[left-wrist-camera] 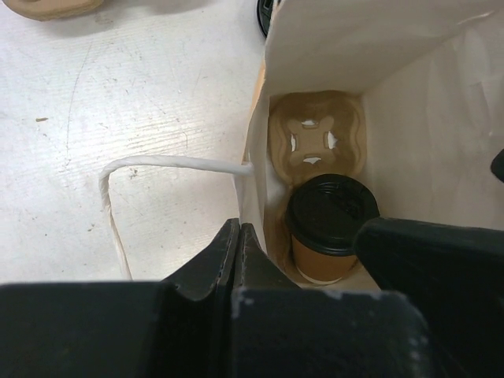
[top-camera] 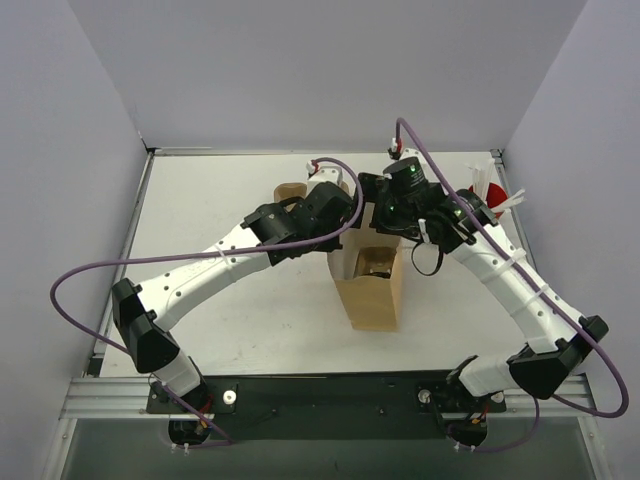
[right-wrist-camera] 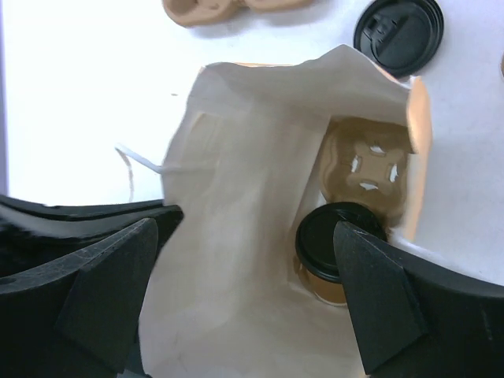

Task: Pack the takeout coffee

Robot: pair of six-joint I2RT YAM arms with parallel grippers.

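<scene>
The packing looked nearly finished: the takeout coffee (left-wrist-camera: pixel 331 216), its black lid (right-wrist-camera: pixel 323 240) on, stood upright at the bottom of the open paper bag (top-camera: pixel 372 305). It seemed seated in 1 of the 2 wells of a pulp cup carrier (left-wrist-camera: pixel 346 118) whose other well was empty. The bag itself stood about mid-tabletop, a little toward the near edge, between the 2 arms. Nothing gripped the cup. The right claw (right-wrist-camera: pixel 246 228) hung over the bag's mouth with its fingers spread wide and nothing between them — 1 fingertip overlapped the lid's rim in the right wrist view, though whether it touched could not be told. The left claw (left-wrist-camera: pixel 239 236) was pressed together on the bag's side wall at the rim, beside the white twisted handle (left-wrist-camera: pixel 157 165), apparently holding the mouth open. What remained, as a judgement, was to lift the right claw clear without catching lid or paper, then let go of the wall. Whether the bag must also be closed the pictures did not say. On the tabletop beyond the bag, toward the far edge, lay a spare black lid (right-wrist-camera: pixel 398 31) and a second pulp carrier (right-wrist-camera: pixel 209 8) — both outside the bag. A red cup with white sticks (top-camera: pixel 492 195) stood near the far right corner.
</scene>
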